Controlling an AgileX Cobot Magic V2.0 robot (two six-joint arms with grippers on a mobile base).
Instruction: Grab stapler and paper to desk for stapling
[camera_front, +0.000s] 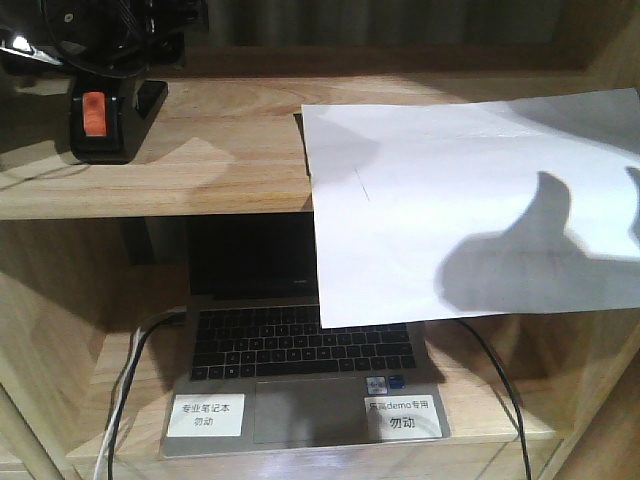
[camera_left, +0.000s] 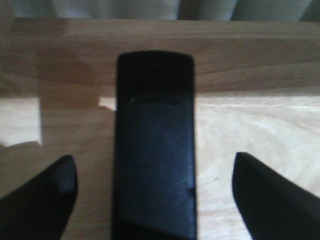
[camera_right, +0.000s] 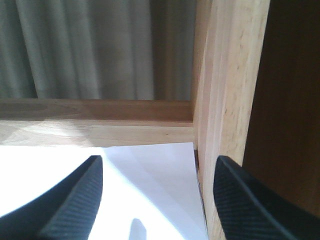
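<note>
The black stapler (camera_front: 100, 120) with its orange patch lies on the upper shelf at the far left. My left gripper (camera_left: 155, 195) is open and straddles the stapler (camera_left: 155, 150), one finger on each side with gaps between; in the front view the arm (camera_front: 110, 35) hangs just above it. The white paper (camera_front: 470, 210) lies on the upper shelf at the right and overhangs its front edge. My right gripper (camera_right: 157, 200) is open above the paper's far right corner (camera_right: 165, 175), its right finger in front of the wooden upright. The desk is out of view.
A wooden shelf unit (camera_front: 220, 170) holds an open laptop (camera_front: 300, 390) on its lower level, with cables at left (camera_front: 125, 390) and right (camera_front: 500, 380). A wooden upright (camera_right: 225, 100) and a back rail (camera_right: 95, 112) bound the paper's corner. A gripper's shadow falls on the paper (camera_front: 520, 260).
</note>
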